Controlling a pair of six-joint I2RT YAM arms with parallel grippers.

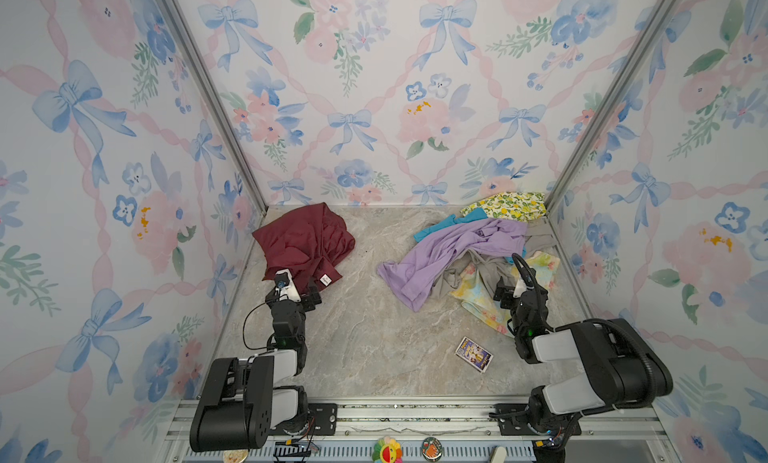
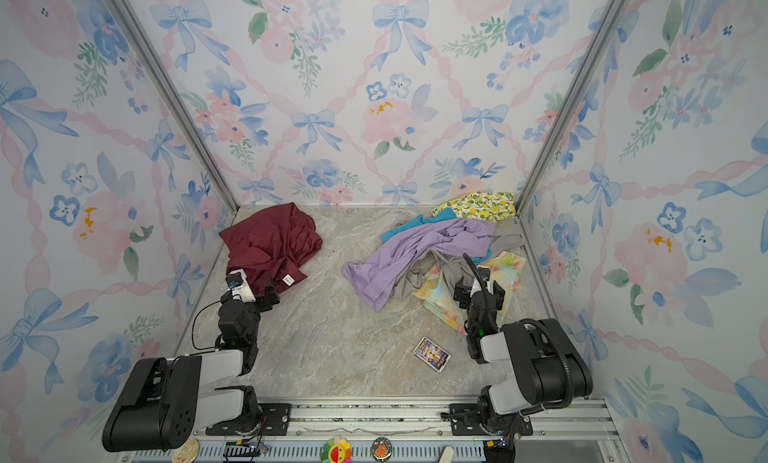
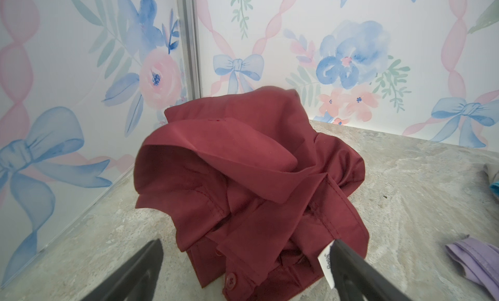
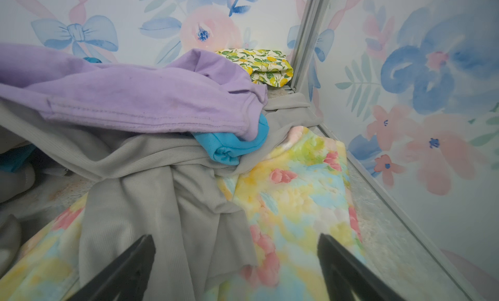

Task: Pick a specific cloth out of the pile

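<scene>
Cloth (image 1: 303, 240) apart from pile (image 1: 469, 249), left pincer (image 3: 247, 243) spread

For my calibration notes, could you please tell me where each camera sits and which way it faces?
Both top views: above the base rail, looking down; share left gripper, right gripper, cloth, pile.
Left wrist: behind its gripper, faces the cloth; open fingers show.
Right wrist: behind its gripper, faces the pile; open fingers show.

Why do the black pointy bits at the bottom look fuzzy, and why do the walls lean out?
Left wrist view: the left gripper sits right by the lens, so its fingers blur, while the cloth looks clear. Right wrist view: same for the right gripper over the pile. In both top views a wide lens makes the corner posts lean outward.
</scene>
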